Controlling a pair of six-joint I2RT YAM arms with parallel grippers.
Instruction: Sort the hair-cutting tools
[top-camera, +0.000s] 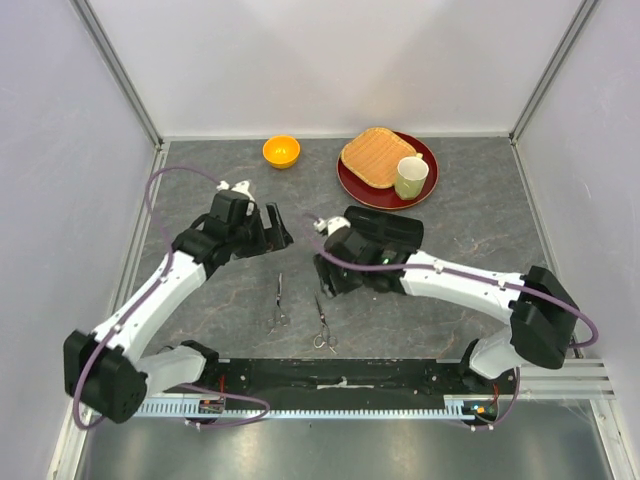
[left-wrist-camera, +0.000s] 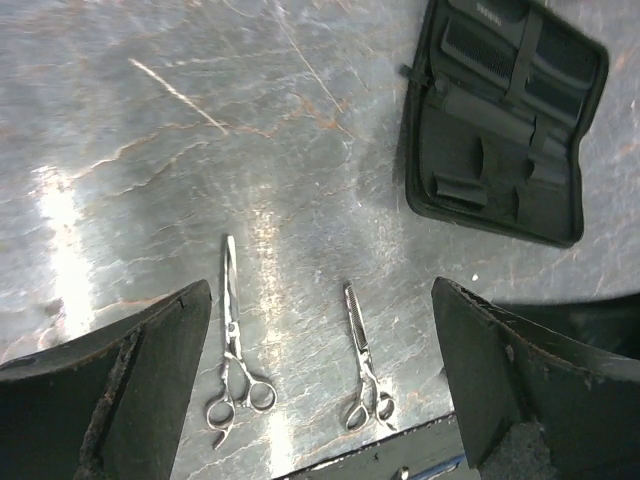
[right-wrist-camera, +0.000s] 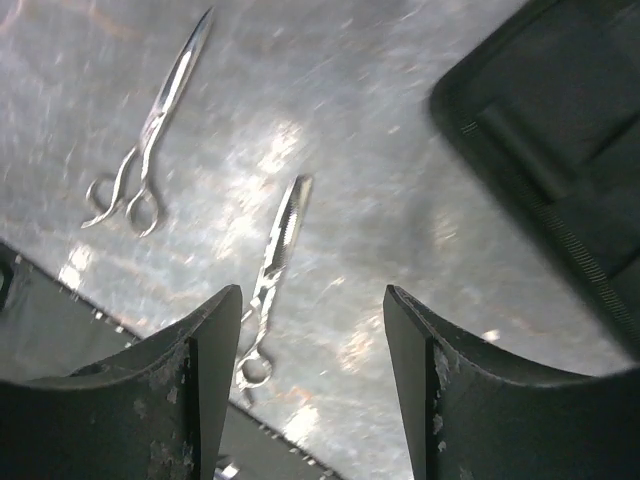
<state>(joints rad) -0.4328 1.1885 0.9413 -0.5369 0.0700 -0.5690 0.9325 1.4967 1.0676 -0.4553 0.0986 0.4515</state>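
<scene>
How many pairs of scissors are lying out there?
2. The plain pair lies on the table; the toothed pair lies apart to its right, slightly nearer the robot. The open black case might hide more.

- Seen from overhead, the light is bright and even, coming from above; only soft, short shadows lie on the tabletop (top-camera: 480, 240).
- The left wrist view is sharp, with a white glare patch toward the tabletop's left edge.
- The right wrist view is smeared with blur. Glare streaks surround the toothed scissors (right-wrist-camera: 282, 235), and the case (right-wrist-camera: 560, 140) is a dark mass with few details showing.

Plain scissors (left-wrist-camera: 236, 345) and seemingly toothed scissors (left-wrist-camera: 360, 350) lie near open case (left-wrist-camera: 500, 130).
</scene>
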